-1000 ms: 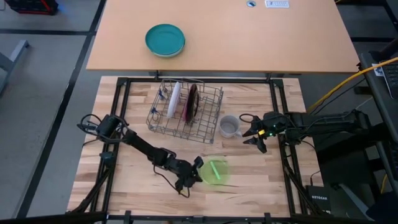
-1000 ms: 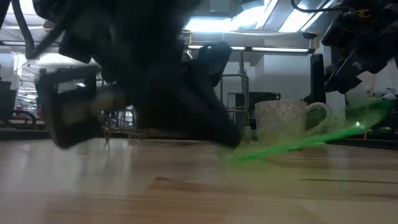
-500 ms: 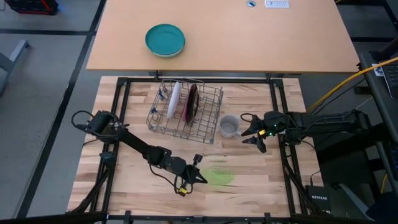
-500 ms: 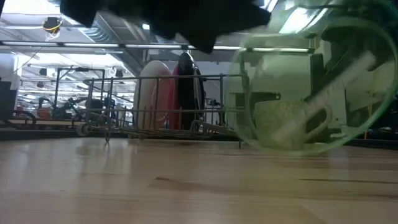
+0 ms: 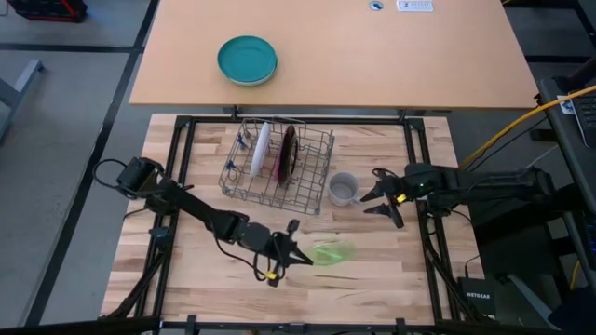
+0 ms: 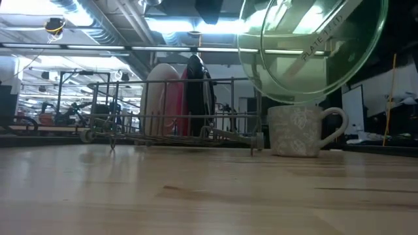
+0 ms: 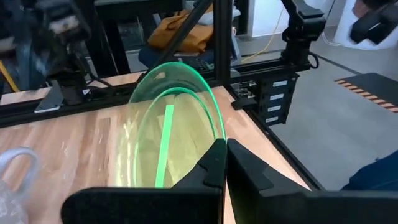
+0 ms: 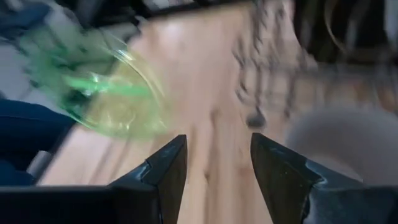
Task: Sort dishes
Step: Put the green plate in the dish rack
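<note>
Left claw [image 7: 225, 163]: clamped on lime-green saucer [image 7: 177, 127] rim.
Right claw [image 8: 214, 163]: spread open beside grey mug [image 5: 344, 190].
Technique: saucer held tilted, lifted clear of the table.

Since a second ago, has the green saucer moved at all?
Yes. The left gripper has lifted the lime-green saucer off the wood; in the low view it now hangs tilted above the grey mug, which stayed put.

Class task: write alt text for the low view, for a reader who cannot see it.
A translucent lime-green saucer hangs tilted in the air above a speckled grey mug on the wooden table. To the left stands a wire dish rack holding a white plate and a magenta plate upright.
</note>
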### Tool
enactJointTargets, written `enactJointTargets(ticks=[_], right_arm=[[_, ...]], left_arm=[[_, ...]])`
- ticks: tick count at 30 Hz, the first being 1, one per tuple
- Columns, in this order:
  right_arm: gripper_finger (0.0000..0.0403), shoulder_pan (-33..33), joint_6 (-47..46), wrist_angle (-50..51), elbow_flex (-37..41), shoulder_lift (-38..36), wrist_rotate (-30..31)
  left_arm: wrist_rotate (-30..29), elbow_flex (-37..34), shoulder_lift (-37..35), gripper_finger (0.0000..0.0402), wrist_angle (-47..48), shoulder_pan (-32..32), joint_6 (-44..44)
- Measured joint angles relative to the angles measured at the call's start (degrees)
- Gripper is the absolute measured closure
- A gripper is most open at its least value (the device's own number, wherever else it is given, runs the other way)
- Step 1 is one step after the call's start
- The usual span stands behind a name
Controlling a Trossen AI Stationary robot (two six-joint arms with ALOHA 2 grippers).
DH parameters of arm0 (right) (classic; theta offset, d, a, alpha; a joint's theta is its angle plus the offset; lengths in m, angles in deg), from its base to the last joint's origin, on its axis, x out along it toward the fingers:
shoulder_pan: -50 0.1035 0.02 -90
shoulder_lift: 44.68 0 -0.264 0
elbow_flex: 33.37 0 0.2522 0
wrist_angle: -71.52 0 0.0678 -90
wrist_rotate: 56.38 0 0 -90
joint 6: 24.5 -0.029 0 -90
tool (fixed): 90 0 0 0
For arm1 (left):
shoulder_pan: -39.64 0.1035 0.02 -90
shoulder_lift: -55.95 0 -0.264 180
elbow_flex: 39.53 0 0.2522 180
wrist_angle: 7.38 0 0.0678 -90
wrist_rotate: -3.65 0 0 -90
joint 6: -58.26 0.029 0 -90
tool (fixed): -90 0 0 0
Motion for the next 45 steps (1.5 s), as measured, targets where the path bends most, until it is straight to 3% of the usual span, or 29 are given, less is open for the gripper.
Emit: enactJointTargets(ticks=[7, 14, 25, 33, 45], right_arm=[[0.0221, 0.02, 2.84, -11.80, 0.00, -2.25, -9.73], [0.0221, 0.47, 5.50, -12.47, 0.00, -0.17, -10.69], [0.0221, 11.03, 9.41, -17.95, 0.00, 10.86, -2.89], [0.0221, 16.53, 10.38, -18.28, 0.00, 17.79, 7.90], [0.0221, 17.42, 10.32, -25.96, 0.00, 25.25, 7.96]], left_arm=[[-0.08, 0.00, -0.02, 0.0401, 0.41, 1.01, -0.02], [-0.12, 0.00, -0.02, 0.0401, 1.72, 2.26, -0.35], [-0.13, 0.00, -0.02, 0.0401, 1.68, 4.87, -3.52], [-0.11, 0.00, -0.04, 0.0401, 1.62, 5.97, -4.42], [-0.11, 0.00, -0.04, 0.0401, 0.98, 6.00, -4.55]])
